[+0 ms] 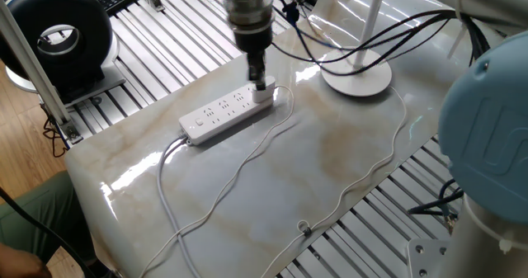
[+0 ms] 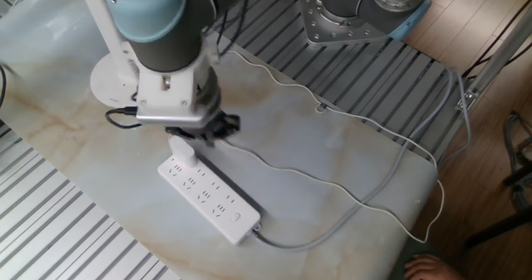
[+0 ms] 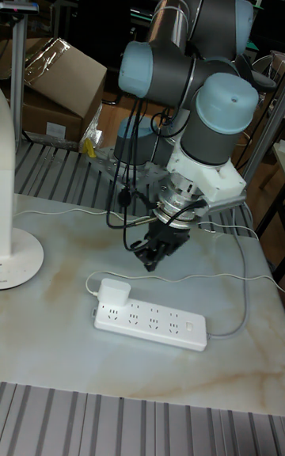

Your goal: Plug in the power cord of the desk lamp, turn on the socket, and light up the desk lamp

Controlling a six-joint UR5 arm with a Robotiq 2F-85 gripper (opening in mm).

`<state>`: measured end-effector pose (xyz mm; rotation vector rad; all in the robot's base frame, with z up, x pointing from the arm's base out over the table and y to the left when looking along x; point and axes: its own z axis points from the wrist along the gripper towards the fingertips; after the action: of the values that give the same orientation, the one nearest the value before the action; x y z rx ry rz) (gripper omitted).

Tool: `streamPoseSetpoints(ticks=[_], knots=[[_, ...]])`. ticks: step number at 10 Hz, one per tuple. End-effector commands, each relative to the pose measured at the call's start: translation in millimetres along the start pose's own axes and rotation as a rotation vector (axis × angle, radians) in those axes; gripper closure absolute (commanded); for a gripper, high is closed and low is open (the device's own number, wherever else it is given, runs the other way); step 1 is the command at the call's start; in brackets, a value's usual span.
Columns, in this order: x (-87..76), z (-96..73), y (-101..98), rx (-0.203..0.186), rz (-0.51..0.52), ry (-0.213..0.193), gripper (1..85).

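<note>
While the black round fan [image 1: 56, 32] sits at the far left on the slatted frame beside the marble table [image 1: 272, 187], the socket [image 1: 226, 113] lies near the middle of the slab, a long white strip with its round button at the left end and a thicker grey cable [image 1: 163, 187] running off that end toward the near edge. At the strip's right end the boxy white plug [image 1: 262, 87] stands seated in the last outlet, upright on the socket. Directly above it hangs the gripper [image 1: 256, 68], raised clear of the plug; in the tall fixed view the gripper [image 3: 157, 252] is apart from the plug [image 3: 115, 291], and its dark fingers appear to hold nothing, though whether the jaws are spread or drawn together cannot be told. From the plug the power cord [image 1: 363, 175] loops along the tabletop, wandering toward the near edge and then curving right and back toward the far side. To the right of the gripper the desk lamp [image 1: 356, 73] stands on its flat round base with its thin white pole rising upright, well apart from the socket. Black robot cables [image 1: 363, 39] sag across in front of that pole.
</note>
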<state>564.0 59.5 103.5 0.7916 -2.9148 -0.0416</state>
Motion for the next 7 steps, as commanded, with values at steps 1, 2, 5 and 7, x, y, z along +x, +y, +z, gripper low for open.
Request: streamPoseSetpoints(ticks=[1,2,5,7], knots=[[-42.5,5.0,22.7,-0.052,0.265,-0.082,84.7],[-60.0,9.0,23.7,-0.057,0.323,-0.113,84.7],[-83.8,15.5,33.2,-0.115,0.455,-0.145,84.7],[-98.6,24.1,36.9,-0.125,0.512,-0.17,84.7]])
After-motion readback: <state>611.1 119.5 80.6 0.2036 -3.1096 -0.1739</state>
